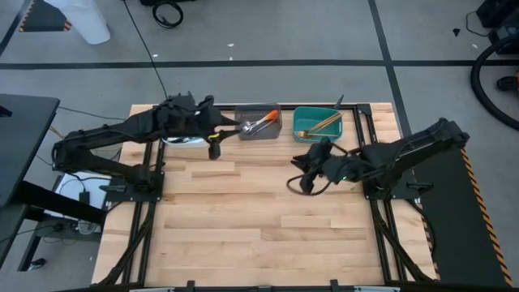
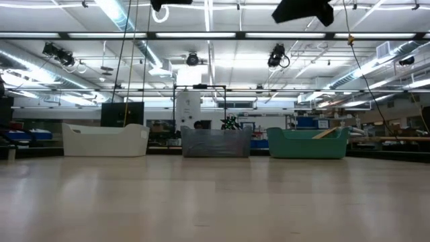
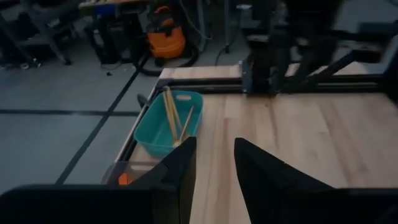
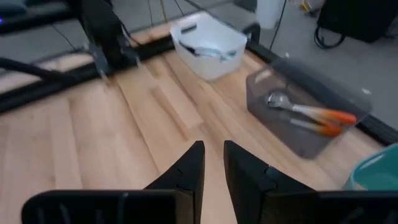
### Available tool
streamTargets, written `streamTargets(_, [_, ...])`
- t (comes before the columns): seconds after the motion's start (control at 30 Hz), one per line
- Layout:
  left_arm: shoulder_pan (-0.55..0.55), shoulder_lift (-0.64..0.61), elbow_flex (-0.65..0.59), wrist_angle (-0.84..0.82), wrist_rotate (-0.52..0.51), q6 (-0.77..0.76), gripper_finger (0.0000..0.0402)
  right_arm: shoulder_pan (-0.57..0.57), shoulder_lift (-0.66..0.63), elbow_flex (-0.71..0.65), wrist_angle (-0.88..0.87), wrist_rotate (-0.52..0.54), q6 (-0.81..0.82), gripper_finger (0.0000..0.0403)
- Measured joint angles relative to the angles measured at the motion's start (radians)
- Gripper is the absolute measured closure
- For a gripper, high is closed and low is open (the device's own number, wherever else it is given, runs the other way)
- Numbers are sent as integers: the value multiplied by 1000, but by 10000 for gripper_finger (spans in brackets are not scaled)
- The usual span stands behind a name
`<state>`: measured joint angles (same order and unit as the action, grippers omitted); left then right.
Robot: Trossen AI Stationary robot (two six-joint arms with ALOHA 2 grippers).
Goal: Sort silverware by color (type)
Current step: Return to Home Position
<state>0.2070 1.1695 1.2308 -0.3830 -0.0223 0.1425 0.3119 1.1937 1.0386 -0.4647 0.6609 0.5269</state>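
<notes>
Sorting looks done, with orange forks (image 1: 261,123) in the grey bin (image 1: 272,132), gold ones (image 1: 324,122) in the teal bin (image 1: 296,122) beside it, and blue ones (image 4: 205,51) in the white bin (image 4: 186,28) on its other side (left claw (image 3: 214,149) and right claw (image 4: 213,149) nearby, released, empty).

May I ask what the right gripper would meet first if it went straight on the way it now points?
Probably bare table: the right gripper aims at open wood, with the white bin farther along and the grey bin to one side. Depth is unclear.

Bright ceiling strip lights (image 2: 201,35), even illumination, faint shadows
</notes>
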Motion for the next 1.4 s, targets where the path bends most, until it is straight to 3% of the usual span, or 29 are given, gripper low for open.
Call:
streamTargets(0.4, [-76, -74, -64, 83, 52, 62, 285, 1, -139, -29, 42, -35, -146, 333])
streamTargets(0.93, [-33, -205, -370, 307, 74, 26, 285, -46, -428, -346, 294, -107, -156, 333])
streamTargets(1.4, [-32, -305, -589, 541, 139, -13, 285, -54, -729, -529, 348, -97, -165, 333])
